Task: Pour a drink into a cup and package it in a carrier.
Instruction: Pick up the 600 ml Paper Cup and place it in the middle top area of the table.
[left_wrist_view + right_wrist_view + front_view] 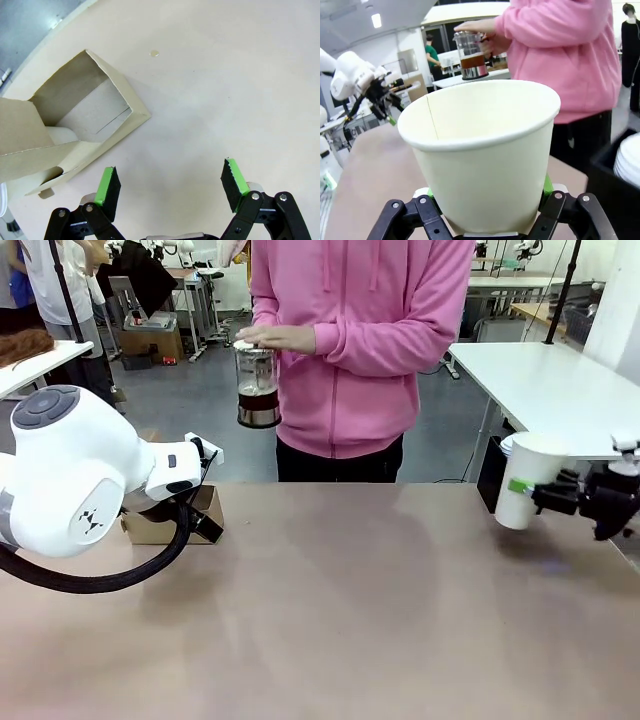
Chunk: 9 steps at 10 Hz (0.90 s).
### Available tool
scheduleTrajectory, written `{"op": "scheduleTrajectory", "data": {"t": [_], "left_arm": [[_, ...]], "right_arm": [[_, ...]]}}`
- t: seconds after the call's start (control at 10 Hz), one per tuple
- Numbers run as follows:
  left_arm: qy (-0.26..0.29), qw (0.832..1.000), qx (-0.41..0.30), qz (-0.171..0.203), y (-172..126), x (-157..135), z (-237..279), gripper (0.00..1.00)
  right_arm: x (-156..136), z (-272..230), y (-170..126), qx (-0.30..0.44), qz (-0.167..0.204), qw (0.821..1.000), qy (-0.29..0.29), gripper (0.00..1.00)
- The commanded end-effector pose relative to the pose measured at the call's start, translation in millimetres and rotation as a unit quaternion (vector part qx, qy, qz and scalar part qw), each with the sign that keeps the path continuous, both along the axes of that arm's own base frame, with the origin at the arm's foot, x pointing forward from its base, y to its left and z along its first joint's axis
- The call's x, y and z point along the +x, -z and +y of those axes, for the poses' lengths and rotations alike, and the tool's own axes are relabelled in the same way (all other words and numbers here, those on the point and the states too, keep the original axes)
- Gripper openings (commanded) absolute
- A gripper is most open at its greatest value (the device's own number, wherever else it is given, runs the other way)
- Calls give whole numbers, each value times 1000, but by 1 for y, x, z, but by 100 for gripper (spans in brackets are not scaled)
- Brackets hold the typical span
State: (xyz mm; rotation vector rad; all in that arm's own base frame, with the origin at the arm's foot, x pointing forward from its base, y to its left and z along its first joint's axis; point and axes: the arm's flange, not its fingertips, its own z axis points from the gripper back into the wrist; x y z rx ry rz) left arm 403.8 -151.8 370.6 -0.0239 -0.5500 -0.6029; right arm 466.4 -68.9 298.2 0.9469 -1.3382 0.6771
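Front view: the right hand (527, 488) is clamped on the white cup (532, 462) at the right edge of the surface (350, 620). At the far side the person holds the jug (258, 380) with the dark drink (258, 397). The carrier (160, 528) stands at the left.

Left wrist view: the left hand (170, 184) has its fingers apart, just beside the carrier.

Right wrist view: the gripped cup is empty.
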Motion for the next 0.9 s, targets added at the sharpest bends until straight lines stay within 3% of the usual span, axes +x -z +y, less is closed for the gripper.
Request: {"op": "scheduleTrajectory", "data": {"t": [0.0, 0.2, 0.4, 0.6, 0.8], "left_arm": [[0, 1000, 0, 0, 0, 0, 0, 100], [0, 1000, 0, 0, 0, 0, 0, 100], [0, 1000, 0, 0, 0, 0, 0, 100], [0, 1000, 0, 0, 0, 0, 0, 100], [0, 1000, 0, 0, 0, 0, 0, 100]], "right_arm": [[14, 66, -40, -19, 7, 1000, 22, 81], [55, 132, -39, -16, 9, 1000, 19, 81], [97, 178, -13, -31, 9, 999, 25, 81], [122, 203, 9, -40, 12, 998, 39, 81], [124, 210, 16, -50, 14, 997, 56, 81]]}}
